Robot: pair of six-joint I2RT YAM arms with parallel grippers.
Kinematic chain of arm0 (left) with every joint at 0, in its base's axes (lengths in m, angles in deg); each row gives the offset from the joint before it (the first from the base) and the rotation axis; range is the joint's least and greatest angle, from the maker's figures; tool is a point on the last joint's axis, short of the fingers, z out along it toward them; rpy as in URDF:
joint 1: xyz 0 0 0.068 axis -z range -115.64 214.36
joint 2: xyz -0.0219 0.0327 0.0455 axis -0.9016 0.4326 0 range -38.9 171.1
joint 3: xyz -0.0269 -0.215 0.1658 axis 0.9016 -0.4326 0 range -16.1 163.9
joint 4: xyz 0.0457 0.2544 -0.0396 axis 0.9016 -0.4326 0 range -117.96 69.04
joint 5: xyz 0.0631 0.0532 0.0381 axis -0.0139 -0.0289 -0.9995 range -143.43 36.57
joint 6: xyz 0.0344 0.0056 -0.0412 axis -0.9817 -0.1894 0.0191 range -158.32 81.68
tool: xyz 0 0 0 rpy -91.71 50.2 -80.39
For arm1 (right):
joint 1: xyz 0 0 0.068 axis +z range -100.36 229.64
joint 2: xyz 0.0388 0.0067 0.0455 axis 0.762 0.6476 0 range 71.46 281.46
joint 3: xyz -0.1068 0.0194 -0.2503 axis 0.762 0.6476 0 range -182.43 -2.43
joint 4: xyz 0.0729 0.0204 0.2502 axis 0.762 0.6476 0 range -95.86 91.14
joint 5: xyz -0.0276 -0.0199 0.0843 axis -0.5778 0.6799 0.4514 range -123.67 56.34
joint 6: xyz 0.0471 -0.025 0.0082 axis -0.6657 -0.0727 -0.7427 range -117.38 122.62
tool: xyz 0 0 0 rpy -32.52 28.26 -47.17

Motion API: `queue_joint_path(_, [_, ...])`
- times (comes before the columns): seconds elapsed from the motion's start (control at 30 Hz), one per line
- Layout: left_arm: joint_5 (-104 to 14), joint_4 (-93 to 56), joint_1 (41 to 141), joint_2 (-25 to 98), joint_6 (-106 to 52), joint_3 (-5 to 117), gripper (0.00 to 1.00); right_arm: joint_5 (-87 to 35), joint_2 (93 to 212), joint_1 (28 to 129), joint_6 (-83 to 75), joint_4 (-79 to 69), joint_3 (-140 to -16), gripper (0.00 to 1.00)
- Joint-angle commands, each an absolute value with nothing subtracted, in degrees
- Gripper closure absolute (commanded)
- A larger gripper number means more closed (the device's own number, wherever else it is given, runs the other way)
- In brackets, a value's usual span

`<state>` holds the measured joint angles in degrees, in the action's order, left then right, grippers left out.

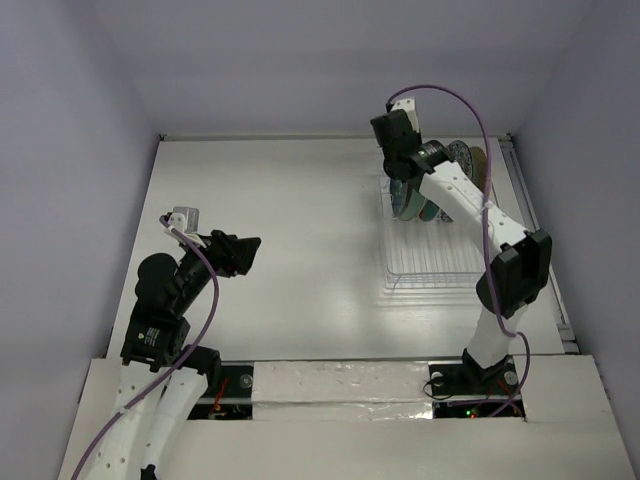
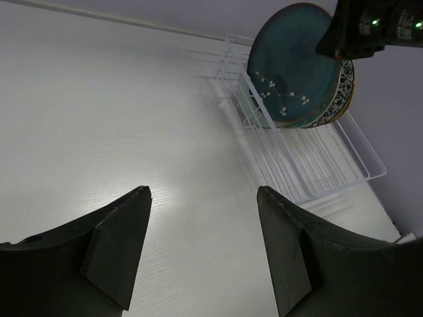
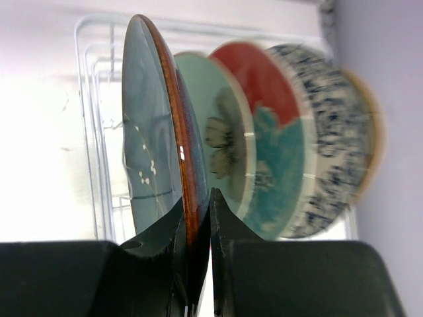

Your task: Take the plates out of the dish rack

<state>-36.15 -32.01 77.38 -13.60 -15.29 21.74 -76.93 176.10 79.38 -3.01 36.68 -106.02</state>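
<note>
Table [image 1: 280,220]: white, under everything you see.
Dish rack [image 1: 430,265]: on your right side.
Plates [image 3: 264,132]: five, standing on edge at the rack's far end (the back ones look blurry).
Right gripper [image 3: 197,198]: pinches the rim of the dark teal plate [image 3: 149,145], the end one.
Left gripper [image 2: 203,191]: fingers spread wide, holding nothing.

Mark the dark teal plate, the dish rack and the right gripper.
dark teal plate [image 2: 285,66], left wrist view, its face.
dish rack [image 2: 310,165], left wrist view, floor wires.
right gripper [image 3: 197,199], right wrist view, between fingertips.
</note>
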Motion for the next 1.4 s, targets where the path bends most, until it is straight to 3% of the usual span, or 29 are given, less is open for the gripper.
queue_joint_path(0.0, [-36.64, -30.46, 77.11, -13.85, -15.11, 21.25, 0.38, -84.20, 166.04, 80.58, -1.16, 32.37, -113.52, 1.00])
queue_joint_path(0.13, [-36.73, -30.54, 77.11, -13.77, -15.11, 21.25, 0.38, -82.54, 160.77, 84.17, -2.47, 30.97, -112.91, 1.00])
queue_joint_path(0.33, [-36.91, -30.54, 77.11, -13.68, -15.11, 21.25, 0.39, -65.51, 157.06, 87.43, -11.17, 18.35, -102.38, 1.00])
queue_joint_path(0.67, [-38.22, -30.98, 77.11, -14.64, -14.94, 21.34, 0.39, -38.09, 174.25, 93.32, -32.61, -4.52, -101.30, 1.00])
queue_joint_path(0.93, [-38.40, -30.98, 77.11, -15.26, -14.76, 21.25, 0.39, -32.87, 189.04, 94.38, -45.10, -12.55, -105.08, 1.00])
queue_joint_path(1.2, [-38.14, -30.81, 77.11, -15.35, -14.76, 21.16, 0.39, -35.59, 193.45, 94.90, -47.21, -12.81, -99.56, 1.00])
queue_joint_path(1.3, [-38.14, -30.72, 77.11, -15.35, -14.85, 21.16, 0.39, -36.21, 192.84, 94.90, -47.48, -13.25, -95.43, 0.90])
queue_joint_path(1.33, [-38.05, -30.72, 77.11, -15.26, -14.76, 21.16, 0.39, -36.47, 192.66, 94.90, -47.48, -13.42, -93.07, 0.74])
queue_joint_path(1.37, [-38.05, -30.81, 77.11, -15.26, -14.76, 21.16, 0.39, -36.74, 191.96, 94.90, -47.57, -14.03, -91.74, 0.67])
